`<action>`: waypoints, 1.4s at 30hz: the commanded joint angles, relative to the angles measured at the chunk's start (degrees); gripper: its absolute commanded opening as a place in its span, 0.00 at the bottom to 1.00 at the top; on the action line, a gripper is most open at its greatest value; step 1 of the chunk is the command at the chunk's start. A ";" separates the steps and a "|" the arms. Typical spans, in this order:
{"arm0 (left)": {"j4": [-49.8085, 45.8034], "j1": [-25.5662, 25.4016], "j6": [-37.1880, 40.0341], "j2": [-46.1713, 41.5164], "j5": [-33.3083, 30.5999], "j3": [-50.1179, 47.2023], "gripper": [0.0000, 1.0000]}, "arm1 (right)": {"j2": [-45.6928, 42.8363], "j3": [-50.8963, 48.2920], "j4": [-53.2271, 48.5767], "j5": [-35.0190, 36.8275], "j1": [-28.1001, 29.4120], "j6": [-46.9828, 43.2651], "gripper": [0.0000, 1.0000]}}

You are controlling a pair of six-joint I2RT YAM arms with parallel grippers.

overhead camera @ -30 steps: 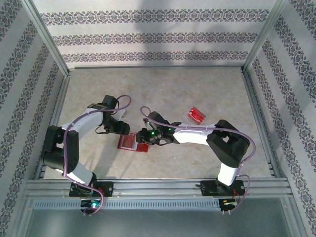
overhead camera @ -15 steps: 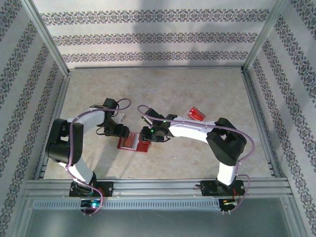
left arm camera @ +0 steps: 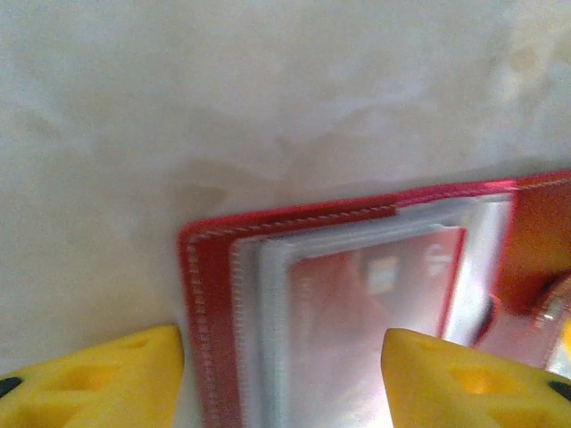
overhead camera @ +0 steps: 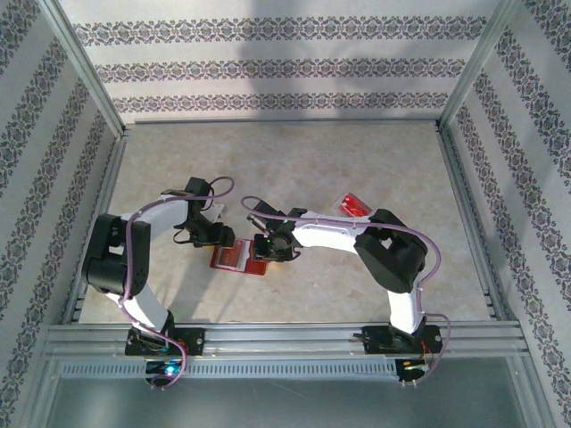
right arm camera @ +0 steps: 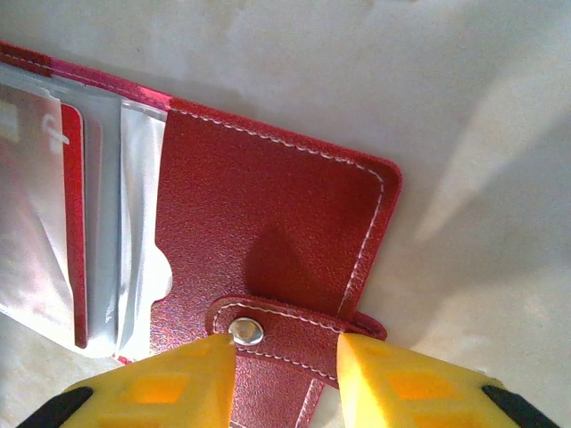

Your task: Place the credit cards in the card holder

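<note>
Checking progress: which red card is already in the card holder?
The card tucked under the clear sleeve of the open card holder. The other card sits apart, off to the holder's right.

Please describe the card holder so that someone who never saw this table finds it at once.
On the table, look between the left end effector and the right end effector. The card holder lies open there: red, with clear sleeves and a snap tab, bigger than the red card farther right.
</note>
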 commanded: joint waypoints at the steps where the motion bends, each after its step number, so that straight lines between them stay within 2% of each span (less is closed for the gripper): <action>1: 0.04 -0.58 -2.01 -0.18 6.55 -1.62 0.58 | 1.86 0.93 -2.65 2.01 -0.04 0.19 0.38; 14: -1.41 -0.70 -3.86 -3.13 10.77 0.40 0.53 | 4.69 3.14 -6.63 4.29 0.27 -0.16 0.41; 22: -1.59 -0.69 -4.54 -5.78 12.80 0.02 0.49 | 4.79 2.88 -7.07 4.66 -0.20 -0.64 0.26; 27: -1.57 -0.70 -5.40 -6.48 14.70 0.47 0.48 | 4.02 2.16 -6.82 4.13 -0.65 -0.75 0.21; 32: 1.35 -1.62 -8.30 -6.28 20.26 -0.27 0.47 | 2.33 0.80 -6.50 4.40 -1.30 -0.84 0.16; 38: 3.79 -3.49 -10.60 -5.14 24.68 -0.03 0.46 | 0.06 -1.50 -4.68 4.23 -2.01 -0.73 0.00; 42: 4.15 -4.09 -10.40 -4.58 24.32 -0.18 0.45 | -1.26 -2.43 -4.10 3.96 -2.23 -0.82 0.00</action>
